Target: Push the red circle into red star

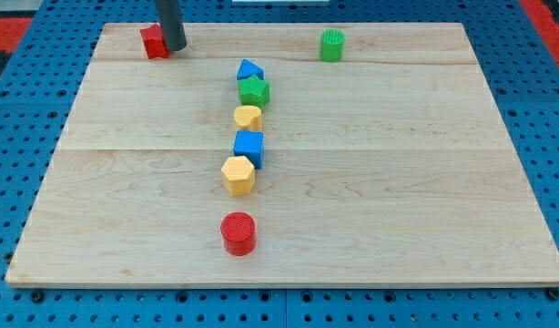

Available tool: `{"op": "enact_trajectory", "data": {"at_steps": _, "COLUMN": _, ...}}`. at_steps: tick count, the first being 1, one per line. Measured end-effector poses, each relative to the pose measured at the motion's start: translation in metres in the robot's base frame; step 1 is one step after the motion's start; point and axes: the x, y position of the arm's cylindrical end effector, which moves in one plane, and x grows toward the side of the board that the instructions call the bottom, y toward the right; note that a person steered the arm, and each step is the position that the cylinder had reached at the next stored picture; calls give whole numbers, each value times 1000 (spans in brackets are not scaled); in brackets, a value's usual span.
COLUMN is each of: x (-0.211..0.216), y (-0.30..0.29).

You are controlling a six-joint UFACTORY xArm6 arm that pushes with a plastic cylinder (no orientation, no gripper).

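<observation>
The dark rod's tip [174, 47] is seen at the far left of the wooden desk [425, 210], touching the red star-shaped block [153, 41]; no end effector is fitted. The red circular block [238, 233] is placed well apart, near the near edge, below a column of blocks.

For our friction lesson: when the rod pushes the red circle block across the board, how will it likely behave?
The red circle is squat, standing on a flat end, so it should slide rather than tip or roll. Its round side may let it slip off my tip if pushed off-centre. The wooden board looks smooth and flat.
</observation>
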Motion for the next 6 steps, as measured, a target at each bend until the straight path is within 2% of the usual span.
{"op": "enact_trajectory", "data": {"at_steps": 2, "x": 18, "y": 137}}
{"op": "enact_trajectory", "data": {"at_steps": 3, "x": 63, "y": 198}}
{"op": "enact_trajectory", "data": {"at_steps": 4, "x": 138, "y": 225}}
{"op": "enact_trajectory", "data": {"at_steps": 5, "x": 233, "y": 196}}
{"op": "enact_trajectory", "data": {"at_steps": 6, "x": 320, "y": 138}}
